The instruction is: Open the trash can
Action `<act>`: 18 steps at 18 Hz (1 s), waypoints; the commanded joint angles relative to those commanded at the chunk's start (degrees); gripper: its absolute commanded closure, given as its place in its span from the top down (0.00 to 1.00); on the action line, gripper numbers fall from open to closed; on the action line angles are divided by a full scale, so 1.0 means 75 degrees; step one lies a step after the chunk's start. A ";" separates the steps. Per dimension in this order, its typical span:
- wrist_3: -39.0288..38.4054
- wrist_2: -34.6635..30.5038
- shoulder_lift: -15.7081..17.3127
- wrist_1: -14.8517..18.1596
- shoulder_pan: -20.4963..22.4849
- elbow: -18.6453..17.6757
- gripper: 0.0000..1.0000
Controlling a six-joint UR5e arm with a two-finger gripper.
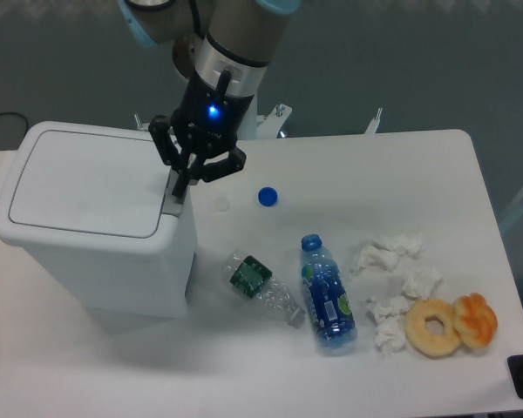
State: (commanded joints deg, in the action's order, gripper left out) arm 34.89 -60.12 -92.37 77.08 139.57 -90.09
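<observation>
The trash can [87, 226] is a large white boxy bin at the left of the table, its flat lid [83, 183] down and closed. A grey push-button tab [174, 200] sits on its right edge. My gripper [182, 184] hangs over that edge with its black fingers drawn together, the tips resting on or just above the grey tab. It holds nothing.
To the right of the bin lie a crushed clear bottle [261, 287], a blue bottle [328, 296], a blue cap [267, 197], a white cap [221, 205], crumpled tissues [392, 279], a donut [433, 328] and a pastry [476, 319].
</observation>
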 joint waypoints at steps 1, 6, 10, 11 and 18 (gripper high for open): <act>0.0000 0.0000 0.0000 0.0000 0.0000 -0.0012 0.00; 0.0000 -0.0047 -0.0012 0.0000 0.0000 -0.0070 0.00; 0.0000 -0.0070 -0.0035 0.0000 0.0000 -0.0070 0.00; 0.0000 -0.0070 -0.0035 0.0000 0.0000 -0.0070 0.00; 0.0023 -0.0047 -0.0012 0.0012 0.0129 0.0035 0.28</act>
State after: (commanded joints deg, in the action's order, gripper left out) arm 35.07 -60.47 -92.46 77.17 140.53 -89.83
